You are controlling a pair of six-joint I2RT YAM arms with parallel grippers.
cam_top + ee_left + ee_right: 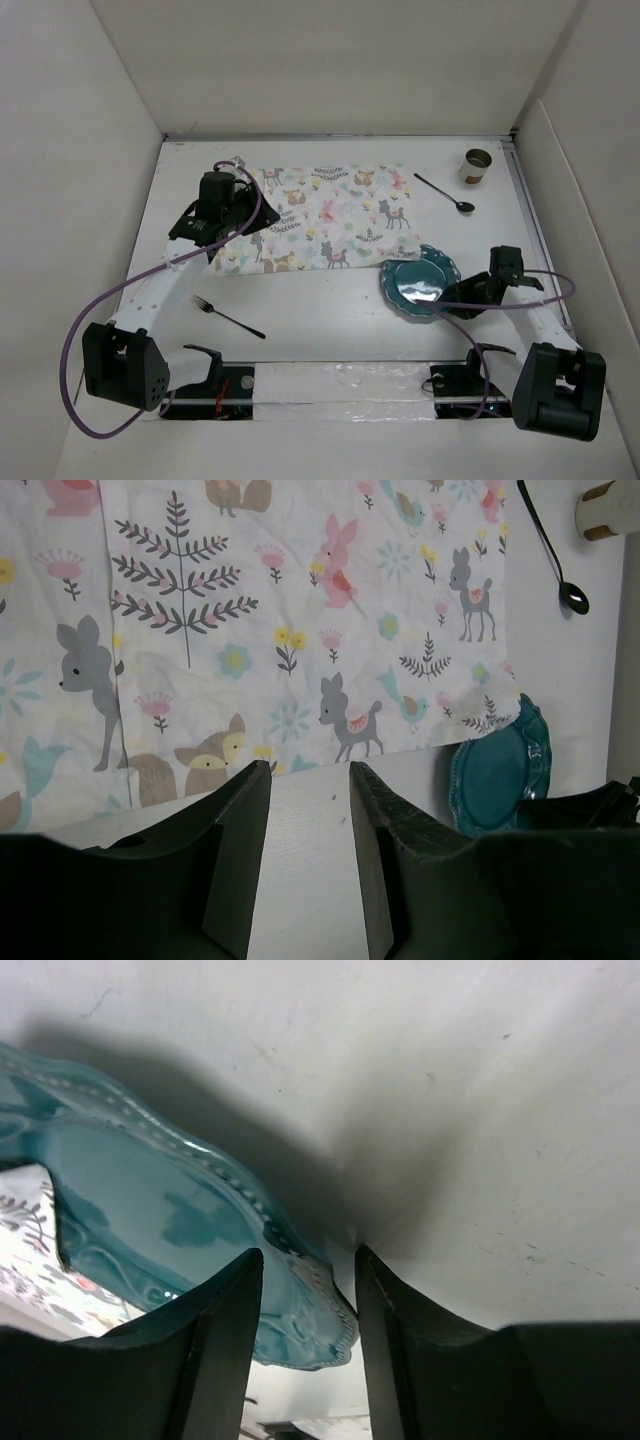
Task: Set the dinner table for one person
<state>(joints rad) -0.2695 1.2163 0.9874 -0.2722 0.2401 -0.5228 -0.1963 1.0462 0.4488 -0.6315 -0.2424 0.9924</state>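
Left hand [308, 772]: fingers moderately apart, holding nothing, over the placemat's [330, 215] near-left edge.
Bench [330, 330]: white surface beneath everything, filling the walled cell.
Teal plate [418, 280]: on the bench at the placemat's near-right corner.
Right hand [305, 1260]: straddles the plate's right rim; it is not clamped yet.
Recommendation: seat the rim deep between the fingers, then lift clear before carrying so the cloth does not drag.

White arms [150, 292], black joint housings [125, 365], black pincers [308, 780], looping purple cables [67, 360].

White back wall [330, 60], white side panels [60, 200]
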